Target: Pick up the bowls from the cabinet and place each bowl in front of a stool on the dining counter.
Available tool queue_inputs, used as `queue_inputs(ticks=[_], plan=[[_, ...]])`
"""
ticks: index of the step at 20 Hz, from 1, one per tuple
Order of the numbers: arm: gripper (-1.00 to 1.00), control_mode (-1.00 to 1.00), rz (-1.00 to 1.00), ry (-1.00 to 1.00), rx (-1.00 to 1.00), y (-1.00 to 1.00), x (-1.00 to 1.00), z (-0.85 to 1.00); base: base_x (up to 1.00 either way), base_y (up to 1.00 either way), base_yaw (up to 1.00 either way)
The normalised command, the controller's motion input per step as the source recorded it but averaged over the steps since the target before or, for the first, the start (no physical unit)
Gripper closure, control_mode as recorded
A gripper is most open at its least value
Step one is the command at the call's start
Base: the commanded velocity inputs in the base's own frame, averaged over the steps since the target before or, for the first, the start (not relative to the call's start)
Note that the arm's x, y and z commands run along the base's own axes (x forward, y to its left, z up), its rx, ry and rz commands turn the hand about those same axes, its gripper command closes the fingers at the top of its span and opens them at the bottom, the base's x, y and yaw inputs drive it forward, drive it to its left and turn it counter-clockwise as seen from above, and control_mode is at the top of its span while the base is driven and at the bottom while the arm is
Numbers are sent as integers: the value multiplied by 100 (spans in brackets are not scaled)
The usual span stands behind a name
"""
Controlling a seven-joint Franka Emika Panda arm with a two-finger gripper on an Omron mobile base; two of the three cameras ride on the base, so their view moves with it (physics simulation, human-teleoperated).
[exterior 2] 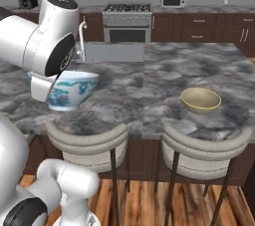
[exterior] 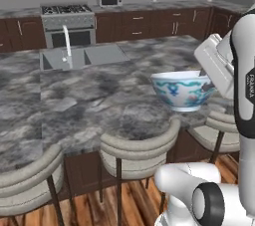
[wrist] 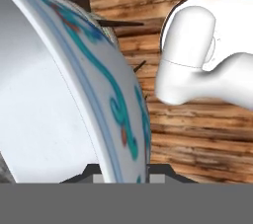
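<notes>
My gripper [exterior: 206, 81] is shut on the rim of the white bowl with blue-green-red pattern [exterior: 180, 90] [exterior 2: 73, 89]. It holds the bowl upright, low over the front edge of the dining counter [exterior: 74, 100] [exterior 2: 149, 83], above a stool [exterior 2: 87, 143]. In the hand view the painted bowl [wrist: 74, 94] stands edge-on, its rim running down between the fingertips of the gripper [wrist: 121, 174]. The olive-tan bowl [exterior 2: 200, 99] rests on the counter in front of the neighbouring stool [exterior 2: 204, 145]. The cabinet is in view.
A sink [exterior: 82, 56] with a white tap [exterior: 67, 46] is set into the far side of the counter. Three pale-backed stools [exterior: 139, 145] line the near edge over a wooden floor. A stove [exterior 2: 127, 21], a microwave and low drawer cabinets run along the back wall.
</notes>
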Motion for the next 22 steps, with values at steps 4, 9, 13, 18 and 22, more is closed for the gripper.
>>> queue_inputs(ticks=[4, 9, 13, 18, 22], plan=[[100, 100, 0, 0, 0, 0, 0, 0, 86, 0, 1], [100, -100, 16, 0, 2, 0, 80, -58, 20, 0, 3], [100, -100, 16, 0, 0, 0, 100, -98, 0, 0, 0], [100, -100, 11, -16, 0, 2, 83, -87, 0, 0, 0], [100, -100, 8, -22, 2, 8, 94, -79, 0, 0, 0]])
